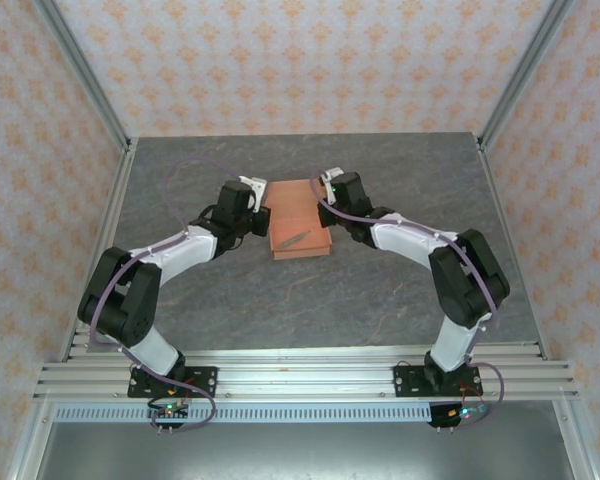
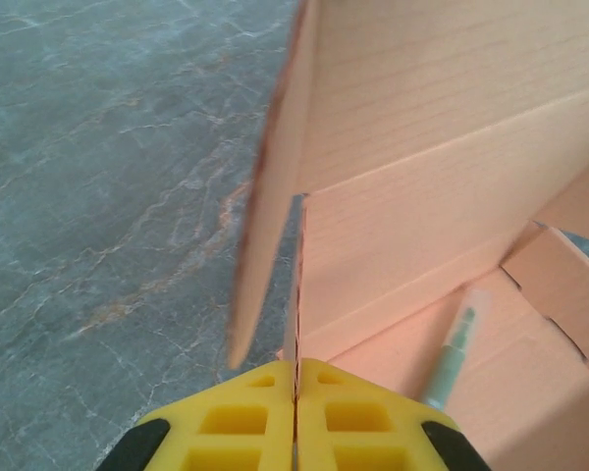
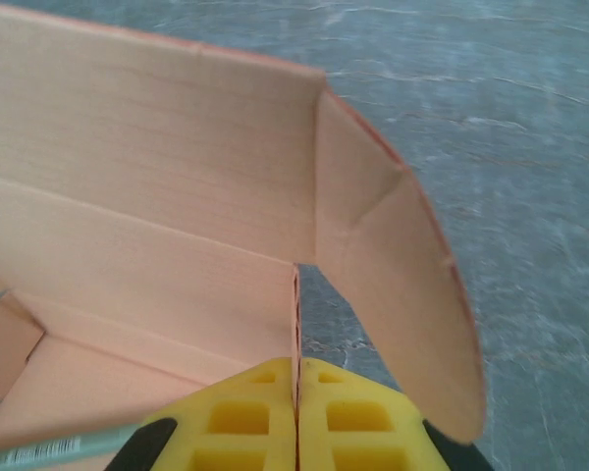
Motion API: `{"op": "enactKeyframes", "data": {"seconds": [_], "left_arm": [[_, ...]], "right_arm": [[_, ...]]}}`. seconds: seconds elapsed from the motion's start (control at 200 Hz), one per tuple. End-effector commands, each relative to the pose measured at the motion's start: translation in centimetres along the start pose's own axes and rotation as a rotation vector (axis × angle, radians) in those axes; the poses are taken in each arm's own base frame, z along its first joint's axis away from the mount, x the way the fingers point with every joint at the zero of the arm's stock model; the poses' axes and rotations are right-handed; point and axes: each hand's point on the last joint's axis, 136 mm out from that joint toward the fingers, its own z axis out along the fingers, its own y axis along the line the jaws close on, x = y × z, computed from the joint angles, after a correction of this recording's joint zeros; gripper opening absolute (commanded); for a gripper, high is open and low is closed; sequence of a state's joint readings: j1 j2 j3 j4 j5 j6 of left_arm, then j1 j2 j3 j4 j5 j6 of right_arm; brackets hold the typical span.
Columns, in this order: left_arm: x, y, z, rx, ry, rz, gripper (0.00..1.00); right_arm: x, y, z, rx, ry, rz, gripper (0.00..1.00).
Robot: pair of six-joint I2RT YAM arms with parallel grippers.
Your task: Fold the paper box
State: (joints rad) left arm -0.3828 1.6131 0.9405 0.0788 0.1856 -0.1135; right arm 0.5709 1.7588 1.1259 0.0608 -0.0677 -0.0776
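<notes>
Table [image 1: 400, 290]: grey marbled surface, lying under the paper box [image 1: 298, 222] and extending past it on all sides.

Left arm [image 1: 175, 250]: reaches in to the box's left side. Right arm [image 1: 420, 240]: reaches in to the box's right side.

Paper box: salmon-orange card, partly formed, resting on the table between the two grippers. The floor lies flat and the long rear wall stands upright. At each end a loose side flap stands out from the wall corner, bowed and not tucked in. A small tab shows near the floor on the far end in each wrist view.

Left gripper [image 2: 295, 378]: at the box's left end wall. The yellow pads are pressed together with the thin card edge pinched between them.

Right gripper [image 3: 297, 378]: at the box's right end wall. Its pads are likewise pressed together on the card edge, with no gap visible.

Green pen [image 2: 456, 343]: a slim stick lying inside the box on its floor, apart from both grippers. A barcode label shows on it in the right wrist view.
</notes>
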Motion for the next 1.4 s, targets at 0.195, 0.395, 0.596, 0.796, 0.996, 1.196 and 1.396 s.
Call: {"op": "enactKeyframes", "data": {"seconds": [0.195,0.395,0.596,0.796,0.996,1.196,1.396], "left_arm": [[-2.9,0.3,-1.1,-0.179,-0.150,-0.290,0.03],[-2.4,0.0,-1.4,-0.290,-0.213,-0.362,0.00],[-1.7,-0.9,-1.9,-0.403,-0.290,-0.322,0.00],[-1.0,-1.7,-2.2,-0.476,-0.340,-0.278,0.00],[0.6,-2.1,-2.5,-0.506,-0.368,-0.257,0.00],[2.2,-2.4,-3.2,-0.528,-0.401,-0.229,0.00],[3.4,-2.3,-3.4,-0.557,-0.419,-0.205,0.00]], "right_arm": [[-1.8,-1.1,-2.2,0.269,-0.126,0.189,0.05],[-1.4,-0.8,-2.2,0.267,-0.178,0.199,0.06],[-0.9,-0.6,-2.4,0.232,-0.222,0.178,0.06],[-0.2,-0.3,-2.3,0.198,-0.249,0.167,0.06],[0.7,-0.4,-2.6,0.183,-0.266,0.164,0.06],[1.5,-0.4,-2.8,0.165,-0.290,0.154,0.06],[2.7,-0.7,-2.9,0.166,-0.297,0.145,0.06]]}}
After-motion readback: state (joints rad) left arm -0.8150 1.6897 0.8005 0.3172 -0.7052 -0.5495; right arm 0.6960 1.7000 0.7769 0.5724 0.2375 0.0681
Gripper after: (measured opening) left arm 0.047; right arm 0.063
